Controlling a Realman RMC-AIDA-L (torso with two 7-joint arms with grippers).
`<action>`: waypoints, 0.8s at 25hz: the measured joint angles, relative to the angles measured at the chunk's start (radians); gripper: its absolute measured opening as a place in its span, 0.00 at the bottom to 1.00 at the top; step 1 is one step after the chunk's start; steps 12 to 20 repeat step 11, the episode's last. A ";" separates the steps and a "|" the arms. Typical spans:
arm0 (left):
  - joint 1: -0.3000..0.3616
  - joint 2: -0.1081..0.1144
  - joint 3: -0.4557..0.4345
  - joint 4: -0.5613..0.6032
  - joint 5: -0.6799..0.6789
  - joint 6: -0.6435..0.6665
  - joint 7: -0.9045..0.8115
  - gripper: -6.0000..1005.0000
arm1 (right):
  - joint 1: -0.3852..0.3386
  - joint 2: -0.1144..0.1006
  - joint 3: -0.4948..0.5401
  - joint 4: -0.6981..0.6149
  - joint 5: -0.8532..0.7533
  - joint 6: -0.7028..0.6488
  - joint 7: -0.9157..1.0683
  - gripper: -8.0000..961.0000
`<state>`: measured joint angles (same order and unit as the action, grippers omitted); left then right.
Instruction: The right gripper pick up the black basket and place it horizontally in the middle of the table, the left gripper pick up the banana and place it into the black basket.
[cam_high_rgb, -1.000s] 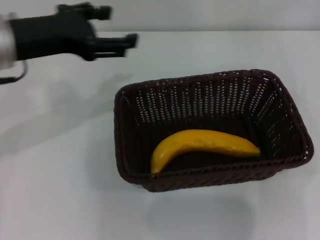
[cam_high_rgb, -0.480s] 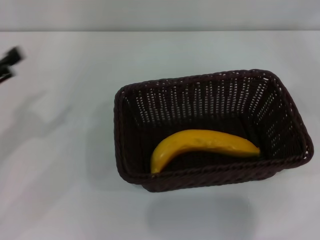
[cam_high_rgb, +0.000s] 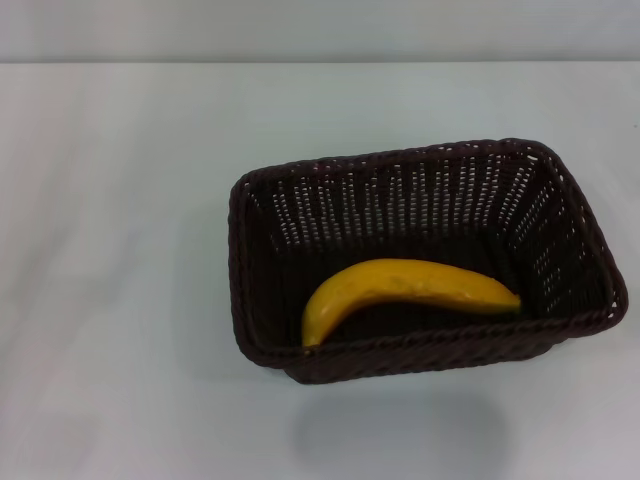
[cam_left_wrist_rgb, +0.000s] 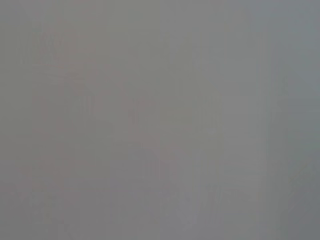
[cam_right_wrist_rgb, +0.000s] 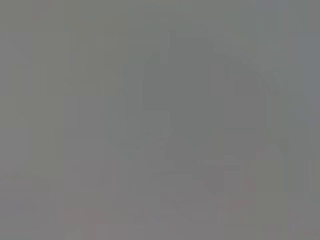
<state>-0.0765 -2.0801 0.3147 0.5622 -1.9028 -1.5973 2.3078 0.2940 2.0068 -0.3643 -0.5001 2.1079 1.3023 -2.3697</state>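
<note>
The black basket (cam_high_rgb: 420, 180), a dark woven wicker rectangle, stands long side across the white table (cam_high_rgb: 110, 300), a little right of centre in the head view. Inside it the yellow banana (cam_high_rgb: 405, 290) lies on the basket floor along the near wall, its ends pointing left and right. Neither the left gripper nor the right gripper shows in any view. Both wrist views give only a plain grey field with nothing recognisable.
The table's far edge (cam_high_rgb: 320, 62) runs across the top of the head view, with a pale wall behind it. White tabletop surrounds the basket on all sides.
The left gripper, above the table's far left a second ago, drew back to the left and has left the head view. Basket and banana have not moved.
</note>
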 joint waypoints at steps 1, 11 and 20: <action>0.001 0.000 -0.019 -0.020 -0.008 0.000 0.014 0.87 | 0.000 0.001 0.001 0.044 0.014 0.026 -0.069 0.89; 0.001 0.003 -0.119 -0.127 -0.063 0.004 0.040 0.87 | 0.005 0.003 0.017 0.212 0.108 0.101 -0.288 0.89; 0.001 0.003 -0.119 -0.127 -0.063 0.004 0.040 0.87 | 0.005 0.003 0.017 0.212 0.108 0.101 -0.288 0.89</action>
